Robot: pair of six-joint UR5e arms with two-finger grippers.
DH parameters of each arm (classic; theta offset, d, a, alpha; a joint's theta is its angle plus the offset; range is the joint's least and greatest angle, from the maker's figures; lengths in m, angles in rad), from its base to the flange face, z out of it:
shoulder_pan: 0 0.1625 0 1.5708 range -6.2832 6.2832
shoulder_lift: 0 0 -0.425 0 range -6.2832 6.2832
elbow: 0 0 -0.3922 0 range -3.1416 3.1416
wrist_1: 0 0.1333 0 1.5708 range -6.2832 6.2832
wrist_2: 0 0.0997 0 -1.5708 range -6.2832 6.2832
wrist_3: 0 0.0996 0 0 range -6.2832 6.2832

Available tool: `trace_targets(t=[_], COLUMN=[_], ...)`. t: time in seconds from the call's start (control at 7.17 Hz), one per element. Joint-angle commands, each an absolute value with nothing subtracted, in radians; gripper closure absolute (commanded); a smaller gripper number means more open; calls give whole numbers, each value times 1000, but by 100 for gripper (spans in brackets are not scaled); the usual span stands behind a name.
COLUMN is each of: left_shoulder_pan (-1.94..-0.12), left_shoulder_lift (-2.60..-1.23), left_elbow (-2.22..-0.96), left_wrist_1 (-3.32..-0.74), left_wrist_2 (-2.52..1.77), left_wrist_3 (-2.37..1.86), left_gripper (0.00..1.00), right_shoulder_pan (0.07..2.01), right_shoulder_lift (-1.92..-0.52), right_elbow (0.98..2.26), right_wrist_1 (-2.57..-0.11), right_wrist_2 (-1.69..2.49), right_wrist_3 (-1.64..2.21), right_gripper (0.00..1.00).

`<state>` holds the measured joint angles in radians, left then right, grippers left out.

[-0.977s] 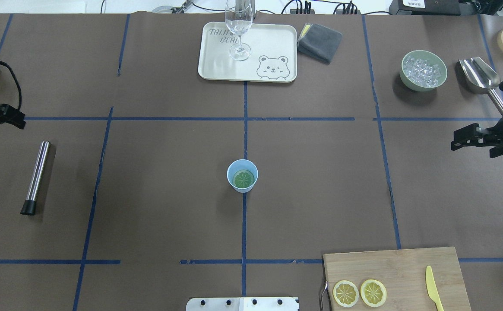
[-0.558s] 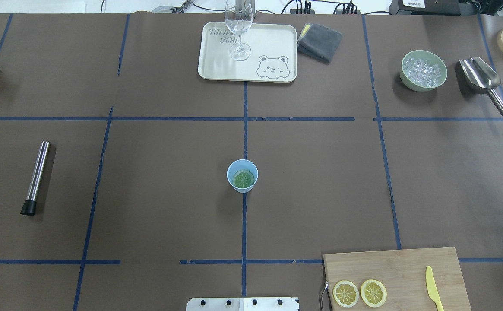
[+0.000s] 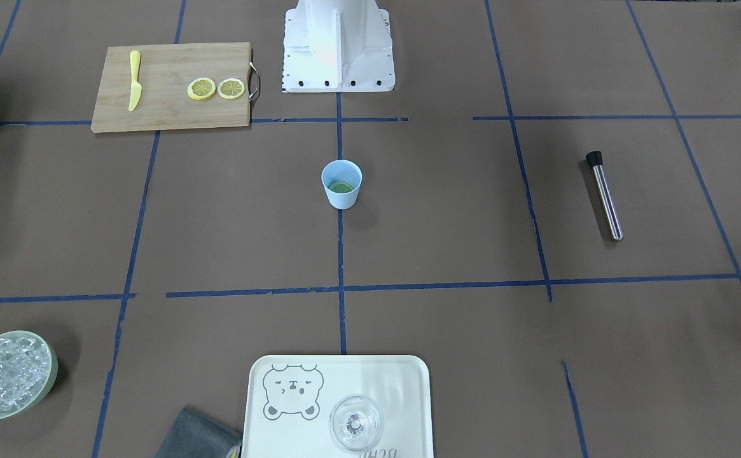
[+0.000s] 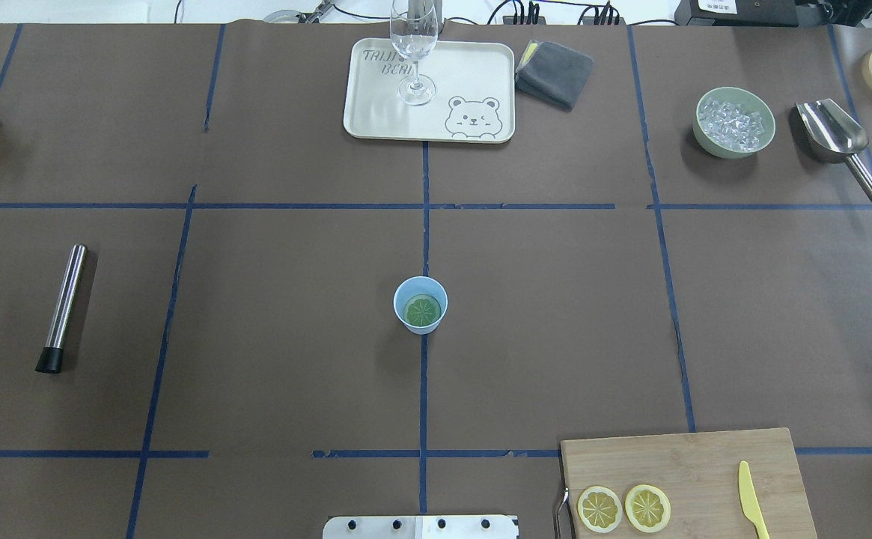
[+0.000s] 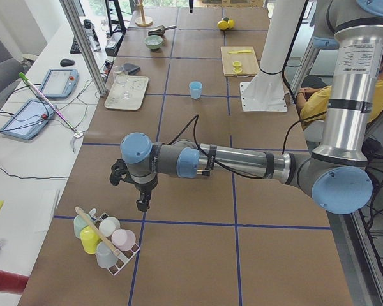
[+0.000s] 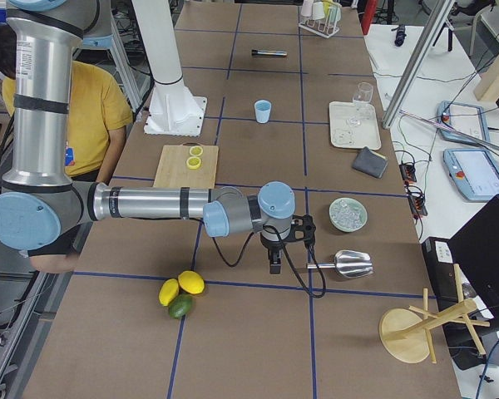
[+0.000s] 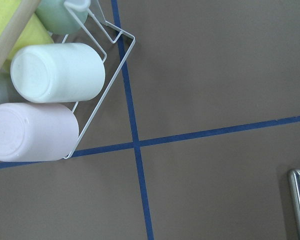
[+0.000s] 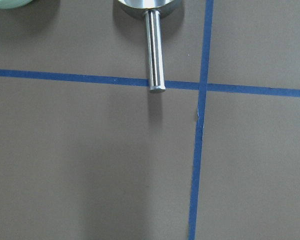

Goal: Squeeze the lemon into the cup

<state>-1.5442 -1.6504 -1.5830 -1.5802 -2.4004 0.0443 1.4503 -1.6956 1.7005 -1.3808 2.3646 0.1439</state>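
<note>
The light-blue cup point(image 4: 421, 296) stands at the table's middle, also in the front view point(image 3: 341, 191). A green lime slice point(image 4: 422, 310) lies flat inside it. Two lemon slices point(image 4: 599, 509) point(image 4: 647, 507) lie on the wooden cutting board point(image 4: 686, 464). Both grippers are outside the overhead and front views. The left gripper point(image 5: 142, 203) hangs near the cup rack at the table's left end. The right gripper point(image 6: 274, 266) hangs by the scoop at the right end. I cannot tell whether either is open or shut.
A yellow knife point(image 4: 751, 498) lies on the board. A steel muddler point(image 4: 63, 307) lies at left. A tray point(image 4: 473, 67) with a clear glass point(image 4: 413, 52), a grey cloth point(image 4: 554, 72), an ice bowl point(image 4: 733, 123) and a metal scoop point(image 4: 836, 138) line the far side.
Both arms have left the overhead view, the left one off the left edge and the right one off the right edge. The cup and slices have not moved.
</note>
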Motion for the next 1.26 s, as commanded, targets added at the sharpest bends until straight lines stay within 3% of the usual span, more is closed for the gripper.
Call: trace_targets(t=[0.0, 0.56, 1.12], left_shoulder_pan=[-1545, -1546, -1543], left_shoulder_lift=[-1614, -1476, -1474], left_elbow=[-1563, -1585, -1580], left_wrist_1=[-1632, -1941, -1934], left_wrist_2=[-2401, -2384, -2373], left_wrist_3=[44, 40, 43], left_gripper=[0, 0, 0], right_shoulder_pan=[1459, 1459, 1459], right_shoulder_lift=[-1689, -1703, -1689], right_elbow=[1692, 1686, 1684], right_wrist_1=[-1390, -1381, -1390], right_wrist_2=[2365, 2352, 2350], right_wrist_3=[89, 107, 110], right_gripper=[0, 0, 0])
